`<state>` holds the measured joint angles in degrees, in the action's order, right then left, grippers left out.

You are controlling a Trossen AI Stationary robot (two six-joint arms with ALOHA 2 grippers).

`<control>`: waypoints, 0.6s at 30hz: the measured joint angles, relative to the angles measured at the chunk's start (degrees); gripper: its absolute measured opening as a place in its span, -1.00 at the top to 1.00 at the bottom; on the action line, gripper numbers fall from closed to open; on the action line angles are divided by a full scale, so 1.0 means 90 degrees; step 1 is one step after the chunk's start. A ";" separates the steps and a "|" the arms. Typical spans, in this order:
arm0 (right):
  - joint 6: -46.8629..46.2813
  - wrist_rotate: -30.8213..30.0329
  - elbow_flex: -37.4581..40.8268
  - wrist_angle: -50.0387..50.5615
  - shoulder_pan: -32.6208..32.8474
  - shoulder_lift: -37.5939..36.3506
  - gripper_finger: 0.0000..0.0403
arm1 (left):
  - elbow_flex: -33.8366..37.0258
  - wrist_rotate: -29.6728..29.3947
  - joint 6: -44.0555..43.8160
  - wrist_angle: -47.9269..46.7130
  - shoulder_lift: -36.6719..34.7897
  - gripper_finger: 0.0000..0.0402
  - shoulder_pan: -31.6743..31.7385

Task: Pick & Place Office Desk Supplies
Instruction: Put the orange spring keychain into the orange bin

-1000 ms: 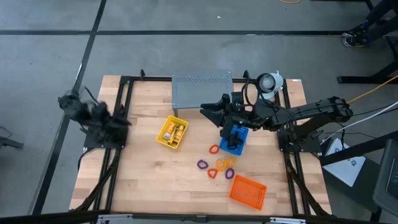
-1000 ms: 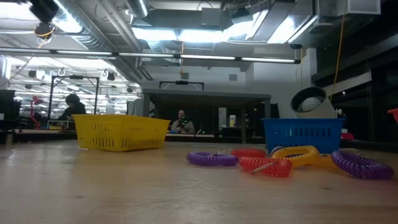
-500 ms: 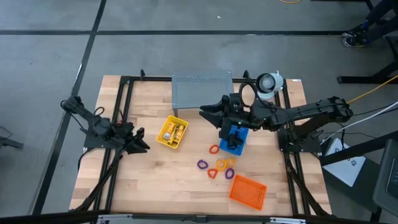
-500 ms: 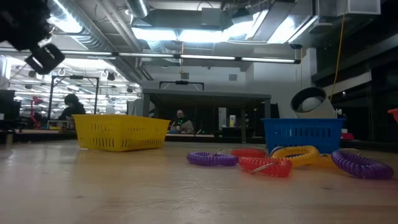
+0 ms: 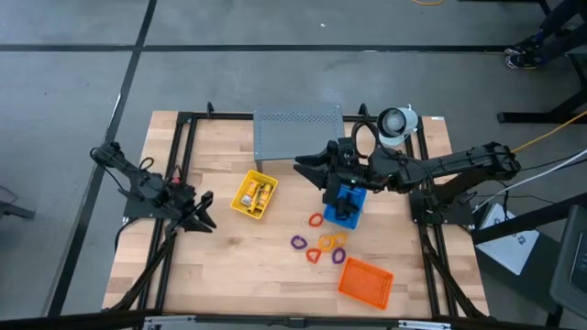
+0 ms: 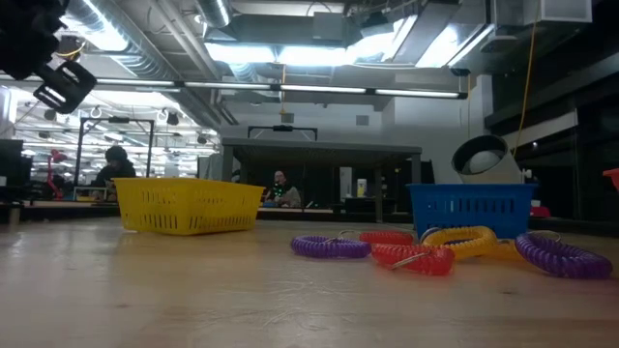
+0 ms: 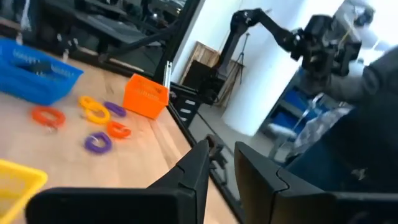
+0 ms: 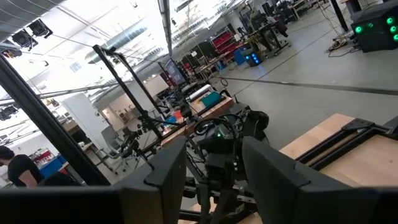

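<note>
Presently the left hand (image 5: 204, 217), empty with fingers slightly parted, hangs beside the yellow tray (image 5: 254, 194), while the right hand (image 5: 307, 165), released, hangs beyond it

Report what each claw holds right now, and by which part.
Nothing is held. The left claw is empty, with bare gap between its fingers. The right claw is open and empty above the blue tray.

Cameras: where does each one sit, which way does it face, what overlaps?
High: overhead, straight down; both arms, yellow tray, blue tray.
Low: tabletop level, facing the room; left gripper at upper left.
Left wrist: past its own fingers, across table to orange tray.
Right wrist: past its own fingers, toward the room.
Shared: high, low and left wrist all show the coloured loops.
</note>
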<state>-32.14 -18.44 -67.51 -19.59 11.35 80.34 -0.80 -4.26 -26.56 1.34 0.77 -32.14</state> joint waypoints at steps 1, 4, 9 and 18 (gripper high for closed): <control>0.0000 0.0000 0.0000 0.0014 0.0000 0.0000 0.21 | 0.0000 -0.0004 0.0234 0.0000 0.0045 0.66 0.0002; 0.0001 0.0078 0.0000 0.0163 0.0000 0.0000 0.21 | 0.0005 -0.0060 0.1077 0.0002 0.0215 0.68 0.0004; -0.0215 0.0210 0.0002 0.0664 -0.0015 0.0000 0.21 | 0.0007 -0.0048 0.2545 -0.0002 0.0356 0.68 0.0002; -0.0712 0.1113 0.0007 0.2560 -0.0504 0.0339 0.21 | 0.0012 -0.0060 0.2860 0.0010 0.0360 0.69 0.0002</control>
<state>-38.55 -8.42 -67.44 3.45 6.81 83.39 -0.69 -4.80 -0.82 1.43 4.01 -32.12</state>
